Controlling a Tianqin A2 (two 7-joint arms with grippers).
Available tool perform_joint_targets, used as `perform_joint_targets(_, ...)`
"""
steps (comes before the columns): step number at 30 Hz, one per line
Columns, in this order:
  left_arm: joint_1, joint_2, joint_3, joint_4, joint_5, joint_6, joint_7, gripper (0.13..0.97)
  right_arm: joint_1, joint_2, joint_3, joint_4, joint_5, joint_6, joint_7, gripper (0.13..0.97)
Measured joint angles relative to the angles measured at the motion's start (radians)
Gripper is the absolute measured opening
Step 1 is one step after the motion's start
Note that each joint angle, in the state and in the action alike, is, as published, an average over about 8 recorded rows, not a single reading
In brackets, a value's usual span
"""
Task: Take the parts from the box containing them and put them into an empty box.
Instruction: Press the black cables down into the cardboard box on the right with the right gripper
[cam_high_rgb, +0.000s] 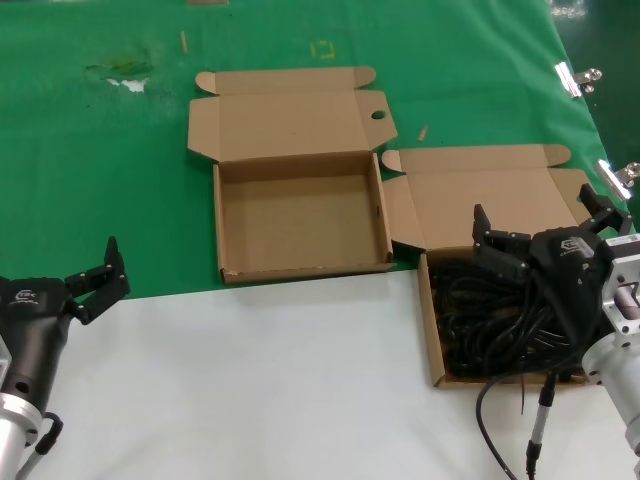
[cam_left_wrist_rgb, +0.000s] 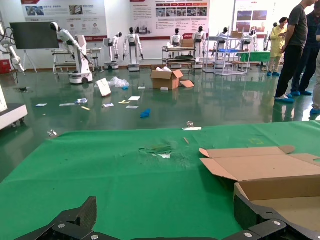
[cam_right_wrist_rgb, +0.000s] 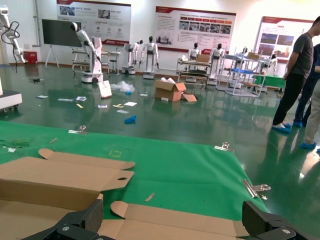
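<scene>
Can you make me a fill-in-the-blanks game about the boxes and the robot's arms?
1. The black power cords lie in the box on the robot's ____ side.
2. The empty box sits on the ____ cloth.
3. The right gripper hangs over the box with cords, its jaws ____.
4. The left gripper waits over the ____ part of the table, jaws open.

Missing words: right; green; open; white

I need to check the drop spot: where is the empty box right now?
In the head view the empty box sits open on the green cloth, centre-left, its near edge at the white surface. The cord-filled box lies just to its right.
</scene>
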Motion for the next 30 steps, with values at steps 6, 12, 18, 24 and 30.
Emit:
perform_joint_targets(6, 0.000, 0.000, 0.000, 0.000, 0.000, 0.000, 0.000, 0.966, 0.000, 0.000, 0.000, 0.000, 0.000, 0.000, 0.000, 0.966)
perform_joint_targets(12, 0.000, 0.000, 0.000, 0.000, 0.000, 0.000, 0.000, 0.966, 0.000, 0.000, 0.000, 0.000, 0.000, 0.000, 0.000, 0.966)
perform_joint_targets(18, 0.000, 0.000, 0.000, 0.000, 0.000, 0.000, 0.000, 0.964, 0.000, 0.000, 0.000, 0.000, 0.000, 0.000, 0.000, 0.966)
perform_joint_targets(24, 0.000, 0.000, 0.000, 0.000, 0.000, 0.000, 0.000, 0.958, 0.000, 0.000, 0.000, 0.000, 0.000, 0.000, 0.000, 0.966)
perform_joint_targets(30, 0.000, 0.000, 0.000, 0.000, 0.000, 0.000, 0.000, 0.917, 0.000, 0.000, 0.000, 0.000, 0.000, 0.000, 0.000, 0.966)
